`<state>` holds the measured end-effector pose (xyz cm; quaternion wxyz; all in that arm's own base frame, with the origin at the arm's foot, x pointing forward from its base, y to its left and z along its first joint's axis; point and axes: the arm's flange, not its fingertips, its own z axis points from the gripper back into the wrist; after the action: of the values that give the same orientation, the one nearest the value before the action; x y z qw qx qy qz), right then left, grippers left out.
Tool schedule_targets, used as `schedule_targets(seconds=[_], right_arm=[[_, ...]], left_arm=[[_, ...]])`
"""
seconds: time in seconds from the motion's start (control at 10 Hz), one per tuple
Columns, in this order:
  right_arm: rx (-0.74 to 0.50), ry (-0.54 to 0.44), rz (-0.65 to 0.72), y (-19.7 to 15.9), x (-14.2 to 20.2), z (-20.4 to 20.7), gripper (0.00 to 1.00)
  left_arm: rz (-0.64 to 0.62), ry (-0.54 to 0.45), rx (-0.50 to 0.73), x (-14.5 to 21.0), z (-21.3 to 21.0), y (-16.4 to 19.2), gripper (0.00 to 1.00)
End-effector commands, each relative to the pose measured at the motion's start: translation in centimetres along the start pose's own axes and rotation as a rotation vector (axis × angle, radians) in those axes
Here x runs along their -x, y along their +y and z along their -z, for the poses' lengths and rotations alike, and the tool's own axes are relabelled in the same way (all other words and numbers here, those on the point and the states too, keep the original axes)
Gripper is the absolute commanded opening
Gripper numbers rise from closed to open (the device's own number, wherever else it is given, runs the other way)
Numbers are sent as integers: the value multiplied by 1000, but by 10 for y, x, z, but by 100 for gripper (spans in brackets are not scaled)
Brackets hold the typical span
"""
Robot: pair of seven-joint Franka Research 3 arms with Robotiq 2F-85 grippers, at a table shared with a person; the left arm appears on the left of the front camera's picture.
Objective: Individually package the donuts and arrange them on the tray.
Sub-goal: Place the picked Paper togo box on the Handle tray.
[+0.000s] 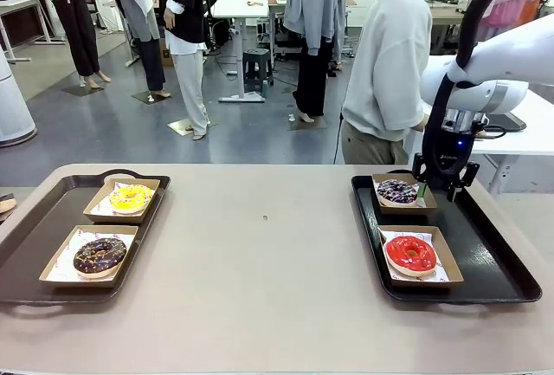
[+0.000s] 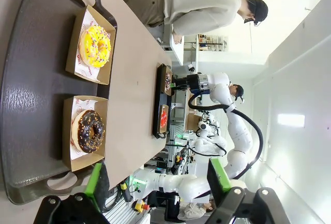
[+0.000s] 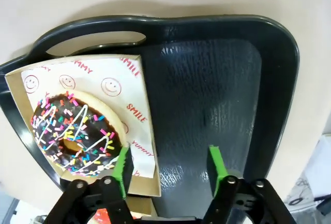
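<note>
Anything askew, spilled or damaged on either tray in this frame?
Nothing stands out. All four donuts sit whole in their boxes: yellow donut and chocolate donut on the left tray, purple donut and red donut on the right tray. The open right gripper hangs by the purple donut's box edge.

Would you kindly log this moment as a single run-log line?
right tool: open, straddling the box edge beside the dark purple sprinkled donut | left tool: open, hovering | black right tray: two boxed donuts
</note>
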<state>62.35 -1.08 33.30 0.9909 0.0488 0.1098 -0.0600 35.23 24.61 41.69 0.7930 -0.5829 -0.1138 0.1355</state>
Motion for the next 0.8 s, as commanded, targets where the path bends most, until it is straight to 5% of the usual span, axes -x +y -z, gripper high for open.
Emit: schedule_targets(seconds=[0.0,0.1,0.3,0.7], right_arm=[[-30,7,8,-1,1,-7,100],[-32,6,7,-1,2,-7,87],[-45,5,-1,-2,4,-9,100],[-255,20,-94,-27,54,-79,100]], left_arm=[[4,1,6,1,-1,-1,100],[4,1,6,1,-1,-1,100],[4,1,6,1,-1,-1,100],[4,1,6,1,-1,-1,100]])
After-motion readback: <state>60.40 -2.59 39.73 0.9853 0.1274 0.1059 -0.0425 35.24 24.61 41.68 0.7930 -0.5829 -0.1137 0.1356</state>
